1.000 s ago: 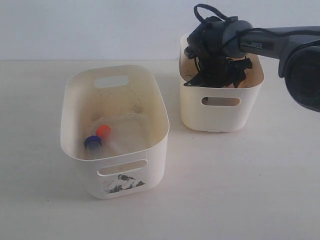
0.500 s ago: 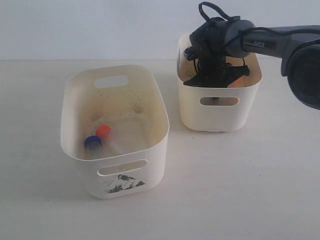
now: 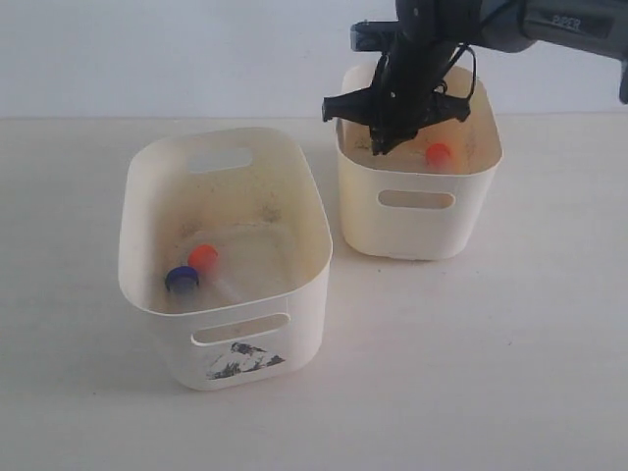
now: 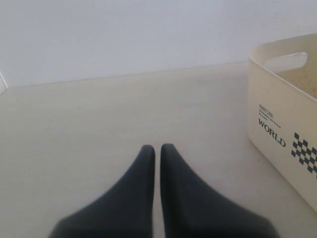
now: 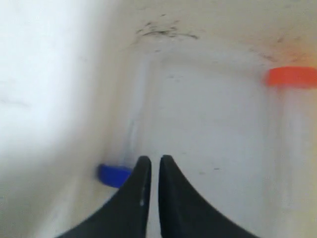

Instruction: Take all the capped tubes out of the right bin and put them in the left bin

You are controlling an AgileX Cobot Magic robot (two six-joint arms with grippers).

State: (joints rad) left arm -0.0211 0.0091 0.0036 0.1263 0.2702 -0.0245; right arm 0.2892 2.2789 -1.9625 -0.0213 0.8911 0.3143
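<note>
the right gripper (image 5: 151, 159) is hanging over the right bin (image 3: 417, 231), jaws nearly together, gripping nothing visible. one orange-capped tube (image 3: 439, 152) is lying inside; a blue-capped tube (image 3: 182, 279) is resting in the left bin (image 3: 147, 231).

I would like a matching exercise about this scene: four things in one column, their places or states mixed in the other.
1 left bin
2 right bin
3 left gripper
4 right gripper

A shut, over a bin
B black sticker on front
C shut, over the table
D plain front, orange cap inside

Pairs: 1-B, 2-D, 3-C, 4-A
</note>
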